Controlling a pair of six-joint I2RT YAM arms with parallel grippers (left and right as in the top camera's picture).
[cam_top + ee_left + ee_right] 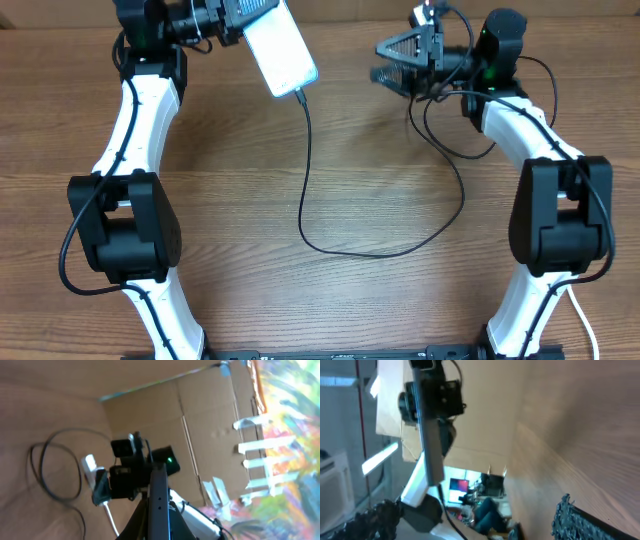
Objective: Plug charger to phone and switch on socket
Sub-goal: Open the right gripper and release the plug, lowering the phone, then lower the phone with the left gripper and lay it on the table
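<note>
The phone [282, 50] is held tilted, screen up, clamped by one end in the left gripper [248, 22]. The charger [304, 200] is plugged into the phone's free end, away from those fingers. It is looped across the table [230, 180] toward the right gripper [390, 60], whose fingers are spread wide and empty.

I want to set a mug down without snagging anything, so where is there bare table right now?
The table is bare between the left arm and the charger cable's downward run, and at the front below its loop. Crowded: far right, where cable coils beside the right claw.
</note>
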